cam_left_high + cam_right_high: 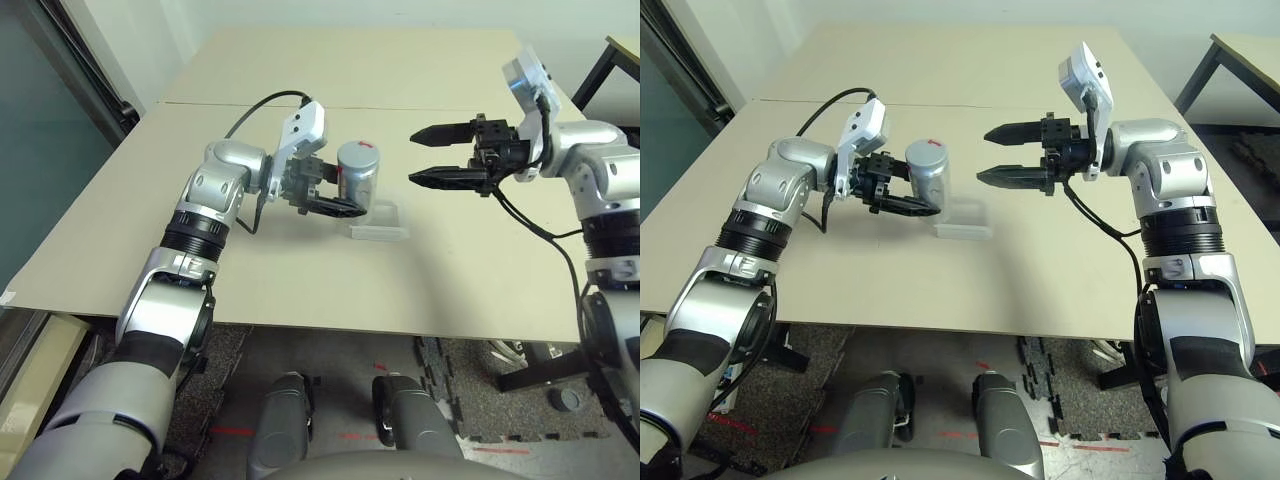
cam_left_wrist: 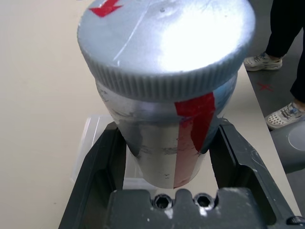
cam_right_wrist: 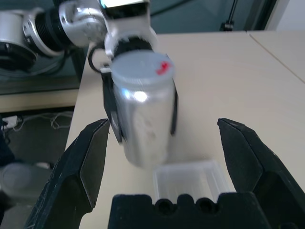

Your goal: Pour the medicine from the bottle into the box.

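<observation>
My left gripper (image 1: 322, 192) is shut on the silver-grey bottle (image 1: 357, 175), holding it upright above the table. The bottle carries a red stripe (image 2: 198, 119) down its side and a ridged grey cap (image 2: 162, 38) with a red mark on top. Just below and to the right of the bottle lies the clear box (image 1: 379, 220) on the table, also seen as the box (image 3: 193, 179). To the right of the bottle, at about its height, my right gripper (image 1: 432, 155) is open and points at it, with a gap between its fingertips and the bottle.
The beige table (image 1: 300, 270) stretches wide around the box, with a seam (image 1: 200, 102) across its far part. A dark table leg (image 1: 590, 75) stands at the far right. A person's shoes (image 2: 281, 114) stand on the floor beyond the table edge.
</observation>
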Available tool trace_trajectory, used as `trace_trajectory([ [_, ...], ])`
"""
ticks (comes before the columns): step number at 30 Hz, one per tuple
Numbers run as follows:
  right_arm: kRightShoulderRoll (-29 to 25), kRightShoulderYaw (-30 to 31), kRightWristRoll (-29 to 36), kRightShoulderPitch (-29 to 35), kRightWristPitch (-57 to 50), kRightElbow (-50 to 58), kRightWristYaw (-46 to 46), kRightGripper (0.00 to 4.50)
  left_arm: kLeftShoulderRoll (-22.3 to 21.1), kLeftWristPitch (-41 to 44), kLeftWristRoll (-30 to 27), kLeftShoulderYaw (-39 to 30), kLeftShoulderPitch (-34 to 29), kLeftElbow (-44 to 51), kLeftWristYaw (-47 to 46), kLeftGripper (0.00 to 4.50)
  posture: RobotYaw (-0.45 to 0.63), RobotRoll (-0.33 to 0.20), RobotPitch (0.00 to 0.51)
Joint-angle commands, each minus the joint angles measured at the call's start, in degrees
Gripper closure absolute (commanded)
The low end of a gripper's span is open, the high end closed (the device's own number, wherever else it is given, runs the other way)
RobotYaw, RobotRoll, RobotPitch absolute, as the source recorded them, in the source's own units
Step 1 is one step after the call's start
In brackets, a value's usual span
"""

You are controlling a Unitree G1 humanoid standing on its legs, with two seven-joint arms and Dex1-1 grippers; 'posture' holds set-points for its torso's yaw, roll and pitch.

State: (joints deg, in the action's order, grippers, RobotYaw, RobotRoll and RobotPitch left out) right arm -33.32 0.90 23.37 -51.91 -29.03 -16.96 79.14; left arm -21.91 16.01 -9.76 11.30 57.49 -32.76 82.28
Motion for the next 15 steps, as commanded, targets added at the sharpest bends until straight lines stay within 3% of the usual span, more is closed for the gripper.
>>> trace_trajectory([
  [1, 1.7, 0.6, 0.5, 0.5, -0.6, 2.2, -2.7, 0.0, 0.6, -1.9, 0.8, 0.8, 1.2, -2.6, 0.0, 1.75, -0.02, 0.0, 0.078],
  [15, 7.9, 3.3, -1.6, -2.2, 1.8, 0.6, -8.4, 0.0, 2.6, -4.0, 1.4, 1.8, 2.7, -5.2, 0.8, 1.75, -0.03, 0.0, 0.08],
])
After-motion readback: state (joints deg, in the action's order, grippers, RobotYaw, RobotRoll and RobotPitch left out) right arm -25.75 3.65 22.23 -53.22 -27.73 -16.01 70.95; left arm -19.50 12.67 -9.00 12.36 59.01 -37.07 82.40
